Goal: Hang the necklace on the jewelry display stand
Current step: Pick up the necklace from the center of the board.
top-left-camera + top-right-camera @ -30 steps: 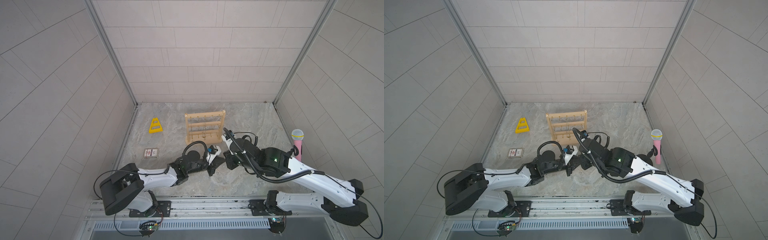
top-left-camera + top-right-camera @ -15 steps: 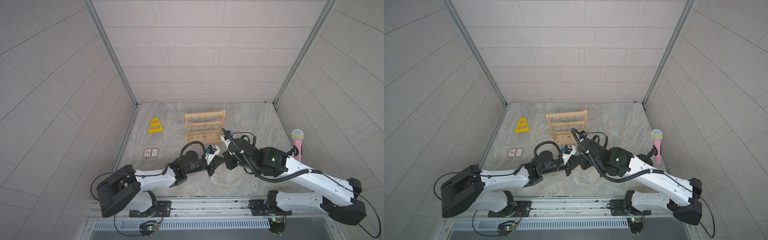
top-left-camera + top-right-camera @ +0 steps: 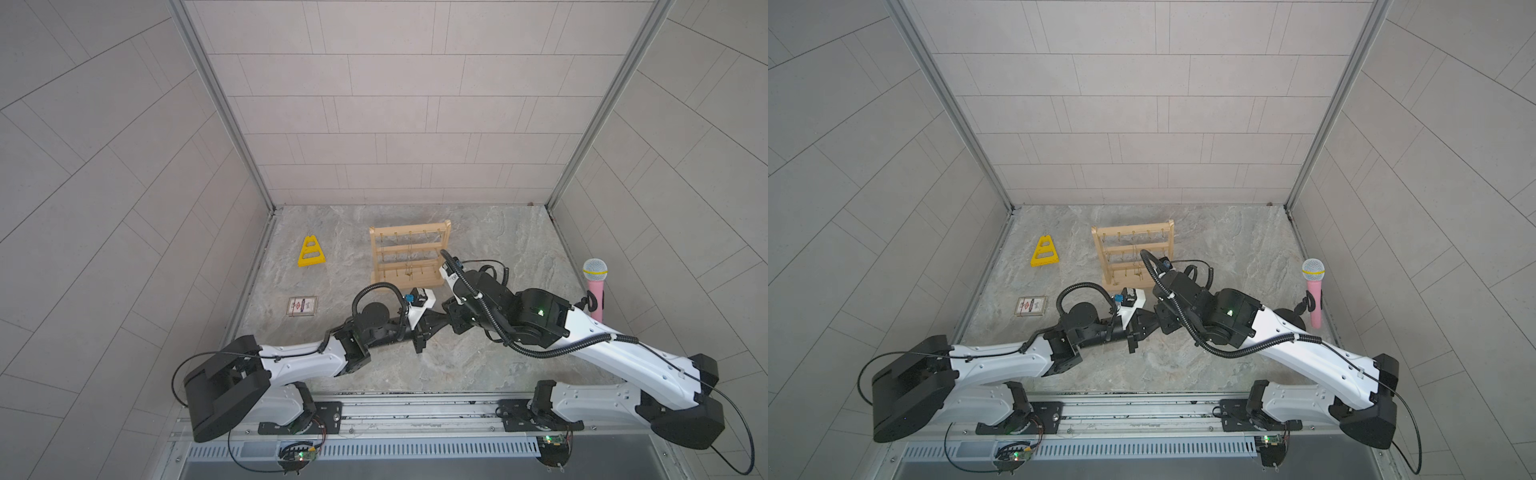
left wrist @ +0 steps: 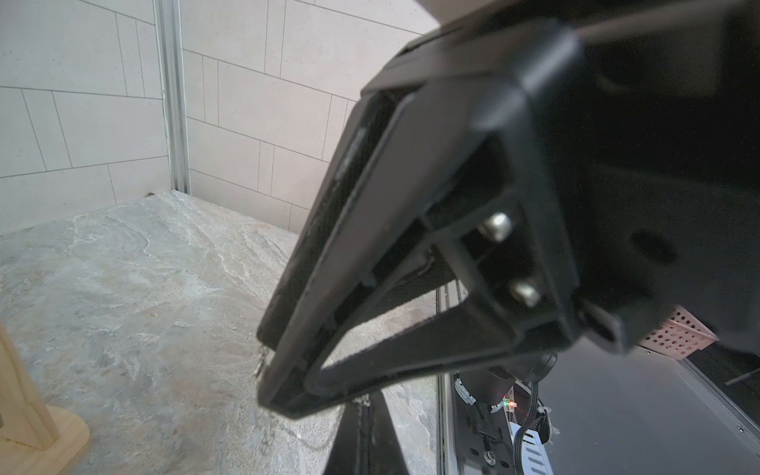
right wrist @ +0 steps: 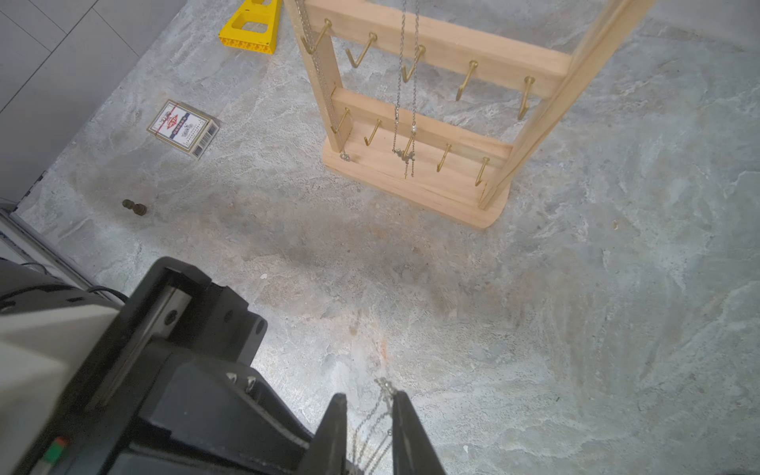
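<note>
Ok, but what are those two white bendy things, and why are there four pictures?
They are two robot arms, a left arm and a right arm, each ending in a pincher called a gripper. Two pictures look down from above, side by side like two eyes. The remaining two come from small cameras on the wrists. On the stone table are a wooden jewelry display stand, a yellow triangle, a card box and a pink microphone. The left gripper pinches a thin necklace; the right gripper, jaws slightly apart, has the chain between them.
</note>
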